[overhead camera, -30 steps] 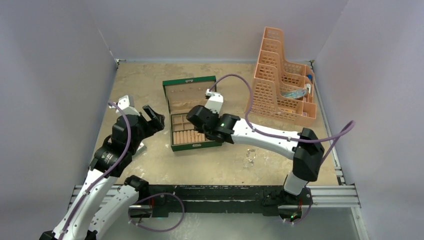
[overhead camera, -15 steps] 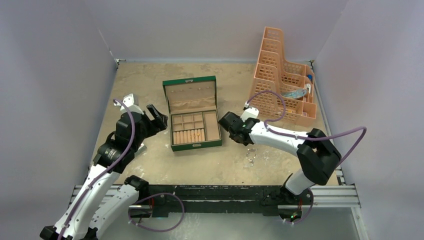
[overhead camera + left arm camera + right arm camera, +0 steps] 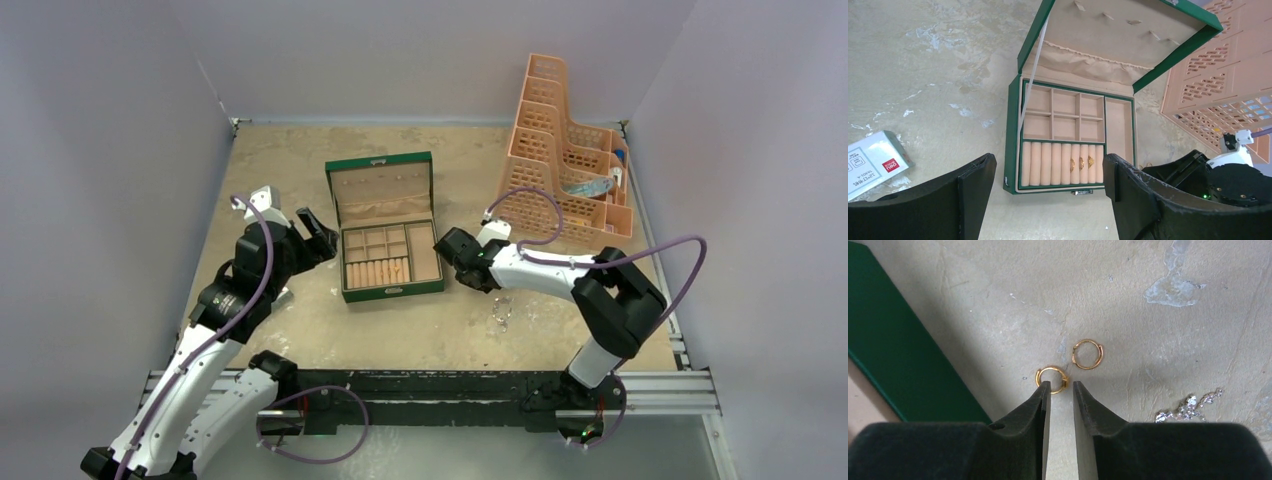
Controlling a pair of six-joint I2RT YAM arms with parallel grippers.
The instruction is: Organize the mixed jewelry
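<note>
- Moved since a second ago: the right arm (image 3: 545, 272) has left its place over the green box (image 3: 392, 292) and come down low on the bench (image 3: 300, 160), just right of the box at the centre of the top view; the left arm has hardly shifted.
- Right claw (image 3: 1060, 385): fingers a slim gap apart, bare bench showing between them, pinching nothing that shows. Its tips sit at the near edge of one ring, lower centre of the right wrist view.
- Near gold ring (image 3: 1052, 368): flat on the bench, its lower arc against the claw tips.
- Far gold ring (image 3: 1088, 341): flat on the bench, just beyond and right of the first, close beside it but apart.
- Silvery chain piece (image 3: 1188, 407): a crumpled glinting heap on the bench, lower right of the right wrist view, apart from both rings; in the top view (image 3: 500, 315) it lies below the right claw.
- Three gold pieces (image 3: 1073, 162): lodged side by side in the ring rolls along the box's front row, right of its middle.
- Green box, beige lined: lid (image 3: 1128, 30) raised; its square compartments and long right-hand compartment hold nothing visible.
- Left claw (image 3: 1049, 165): spread wide, holding nothing, hovering left of the box and facing it.
- White card (image 3: 873, 160): red label, on the bench, lower left of the left wrist view.
- Peach crate rack (image 3: 560, 170): upper right of the top view.
</note>
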